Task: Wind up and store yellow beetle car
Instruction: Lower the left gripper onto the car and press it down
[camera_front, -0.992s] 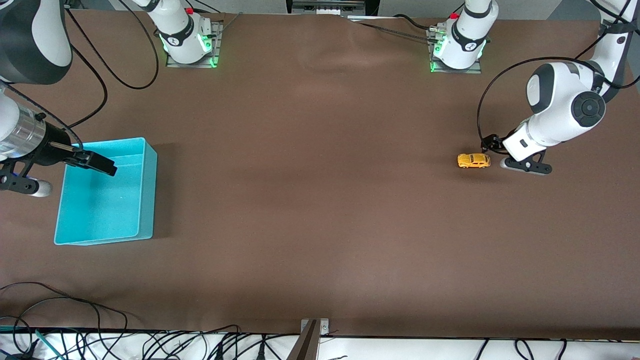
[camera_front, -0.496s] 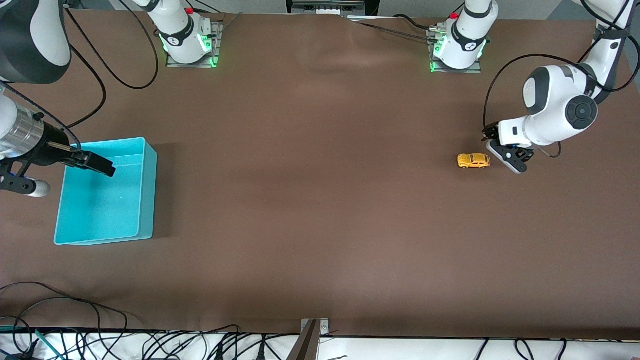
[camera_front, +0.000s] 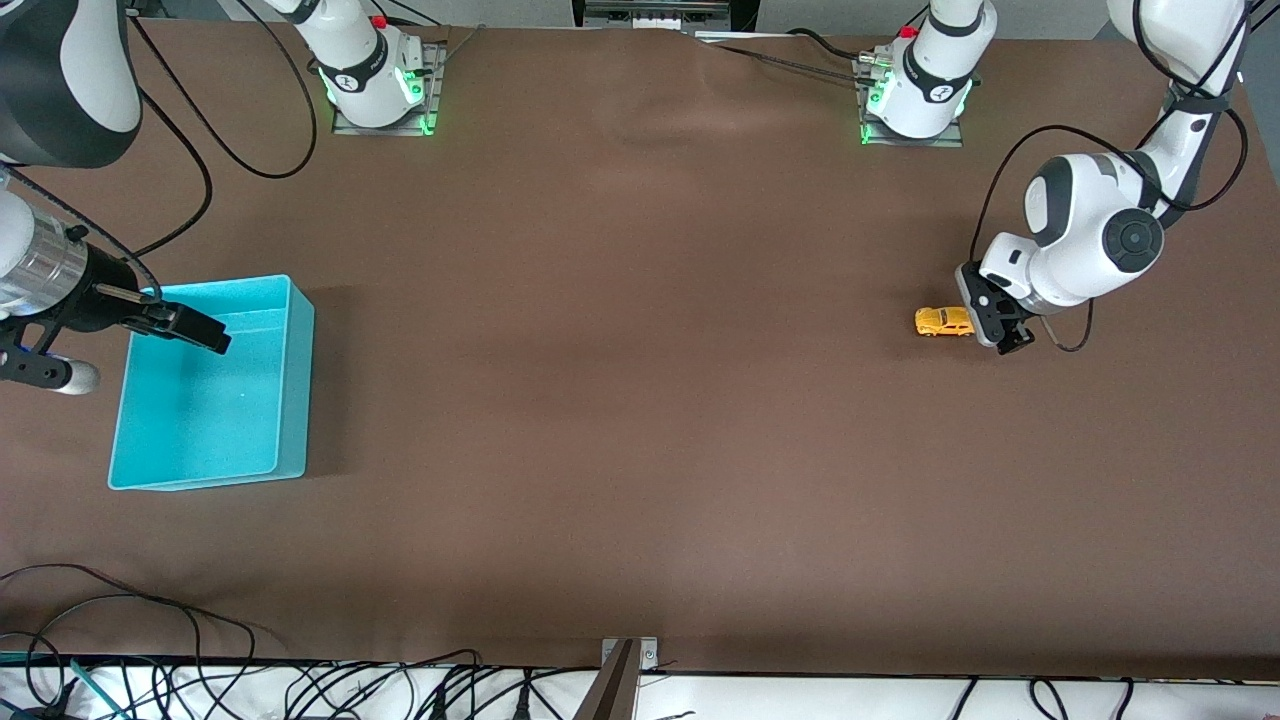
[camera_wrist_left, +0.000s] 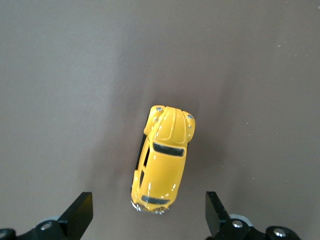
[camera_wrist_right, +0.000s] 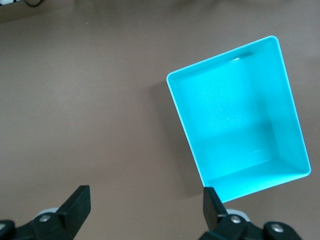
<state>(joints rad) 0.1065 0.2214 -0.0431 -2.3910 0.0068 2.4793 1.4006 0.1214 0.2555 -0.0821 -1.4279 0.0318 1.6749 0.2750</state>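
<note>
The front camera looks steeply down on the whole worktop (camera_front: 640, 400) from high up, facing both bases. Each wrist camera looks straight down at close range: the left shares the yellow beetle car (camera_wrist_left: 162, 160) (camera_front: 945, 321) with it, the right the turquoise bin (camera_wrist_right: 240, 125) (camera_front: 210, 385).

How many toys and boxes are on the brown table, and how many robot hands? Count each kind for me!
Yellow beetle car: 1
Turquoise bin: 1
Grippers: 2, the left gripper beside the car and the right gripper over the bin's edge, both with fingers open
Total: 4

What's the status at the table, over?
Left gripper open, over the yellow beetle car. Right gripper open, waiting by the turquoise bin. Car on the table, ungrasped. Nothing in the way.
</note>
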